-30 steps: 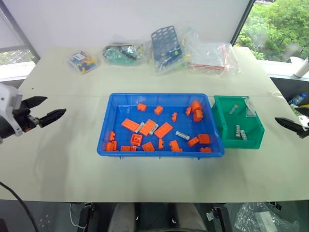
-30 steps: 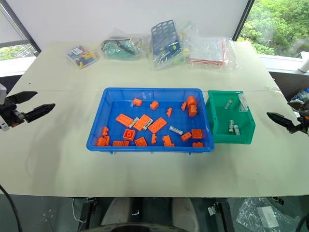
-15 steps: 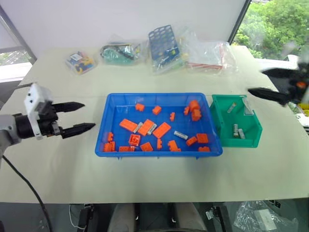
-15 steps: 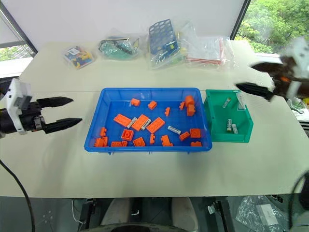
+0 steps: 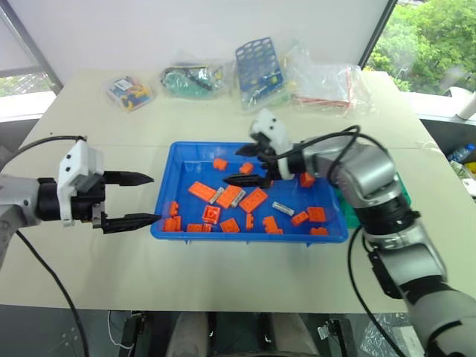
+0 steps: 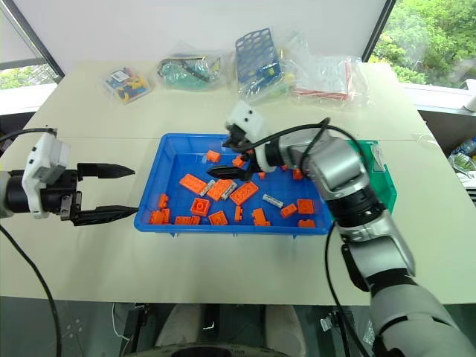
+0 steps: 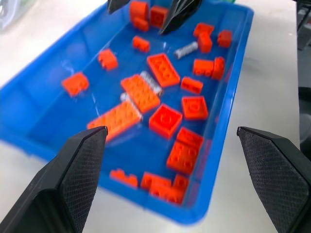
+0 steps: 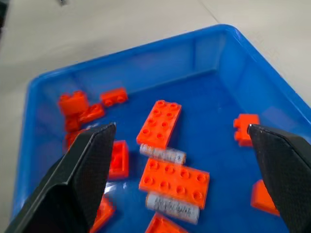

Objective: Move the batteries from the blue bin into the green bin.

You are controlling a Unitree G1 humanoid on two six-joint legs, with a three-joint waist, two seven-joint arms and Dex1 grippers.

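The blue bin (image 5: 245, 236) sits mid-table, holding several orange bricks and silver batteries (image 5: 282, 208), (image 5: 215, 195), (image 5: 236, 198). My right gripper (image 5: 239, 165) hangs open over the bin's middle, pointing left, with nothing between its fingers. In the right wrist view, two batteries (image 8: 163, 154), (image 8: 172, 207) lie beside flat orange bricks just ahead of it. My left gripper (image 5: 153, 198) is open and empty just outside the bin's left wall, pointing at it. The green bin (image 6: 382, 177) stands right of the blue bin, mostly hidden by my right arm.
Along the table's far edge lie clear bags: one with a blue perforated rack (image 5: 256, 67), one with coloured parts (image 5: 128, 93), one with green items (image 5: 190, 80) and one with red sticks (image 5: 327, 89). Bare tabletop surrounds the bins.
My right arm has swung left from beyond the green bin to above the blue bin's middle. My left gripper has moved right, close to the bin's left wall. Both stay open.
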